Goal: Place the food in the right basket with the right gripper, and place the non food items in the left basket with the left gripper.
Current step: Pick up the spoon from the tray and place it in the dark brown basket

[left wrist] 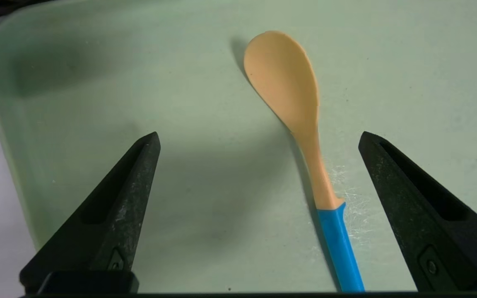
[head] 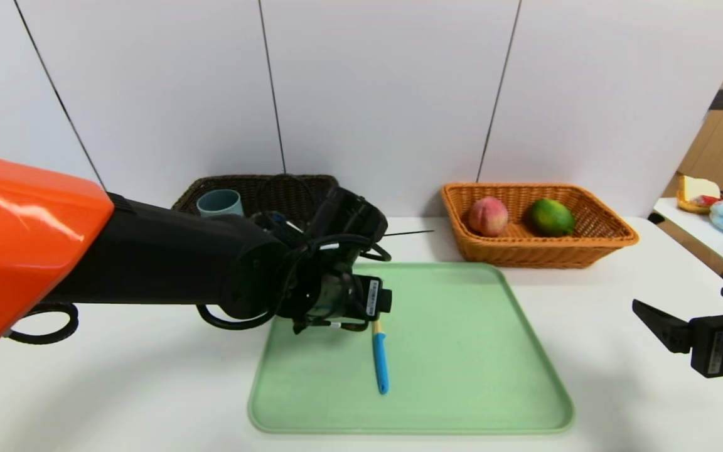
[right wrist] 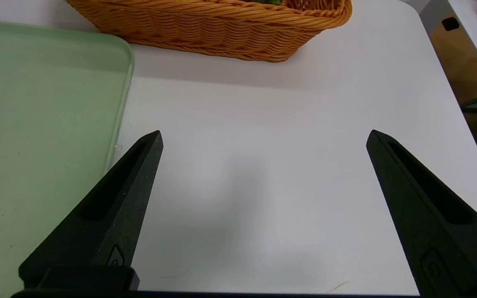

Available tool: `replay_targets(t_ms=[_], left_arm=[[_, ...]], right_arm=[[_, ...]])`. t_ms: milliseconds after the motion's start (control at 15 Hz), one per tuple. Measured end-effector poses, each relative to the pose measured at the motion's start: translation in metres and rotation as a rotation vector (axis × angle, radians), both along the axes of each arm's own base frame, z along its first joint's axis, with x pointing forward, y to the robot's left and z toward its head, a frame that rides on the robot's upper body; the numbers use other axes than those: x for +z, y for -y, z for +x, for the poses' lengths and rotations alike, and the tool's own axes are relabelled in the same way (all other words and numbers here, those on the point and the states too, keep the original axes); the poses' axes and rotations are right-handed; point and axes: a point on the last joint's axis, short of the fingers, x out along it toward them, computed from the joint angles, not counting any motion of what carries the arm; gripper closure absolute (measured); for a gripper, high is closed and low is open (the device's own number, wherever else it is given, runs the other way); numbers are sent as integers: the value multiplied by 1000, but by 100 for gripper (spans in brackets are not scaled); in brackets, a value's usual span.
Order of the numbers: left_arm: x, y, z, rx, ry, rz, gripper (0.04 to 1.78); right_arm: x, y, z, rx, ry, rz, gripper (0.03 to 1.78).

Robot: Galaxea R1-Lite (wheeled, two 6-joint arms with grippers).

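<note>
A white worktop [head: 148, 376] stands before plain pale wall panels, with a green tray [head: 462, 351] in the middle; the dark left basket [head: 261, 191] sits at the back with a blue-grey cup [head: 219, 203] in it, and the orange right basket [head: 540, 248] already holds the peach [head: 487, 216] and the green citrus [head: 551, 217]. The one thing left on the tray is the spoon [left wrist: 300, 124], lying flat, bowl away from the robot and blue handle toward it; the left tool [left wrist: 259, 140] hangs over it, spread wide and holding nothing, with the neck of the spoon nearer one finger than the other. A good pick would likely centre the tool across the narrow neck, go down until the tips nearly meet the tray, then close gently, since so flat a thing may slip or pivot. The right tool [right wrist: 263, 138] is parked over bare worktop beside the tray, also wide and empty.
</note>
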Motion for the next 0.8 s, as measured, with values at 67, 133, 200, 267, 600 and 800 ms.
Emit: replay_targets(t_ms=[67, 133, 200, 267, 600, 800], left_arm=[[-4, 2, -3, -6, -10, 7, 13], [-7, 3, -5, -12, -18, 13, 13], [-10, 5, -7, -9, -31, 11, 13], [-11, 8, -9, -7, -40, 2, 13], [-23, 21, -16, -30, -67, 6, 13], [-27, 24, -19, -39, -74, 14, 13]], right_arm=[[0, 0, 0, 1, 0, 1, 11], [0, 0, 0, 1, 0, 1, 11], [0, 0, 0, 2, 1, 1, 11], [0, 0, 1, 4, 1, 1, 11], [0, 0, 1, 13, -1, 5, 11], [0, -1, 1, 14, -3, 5, 11]])
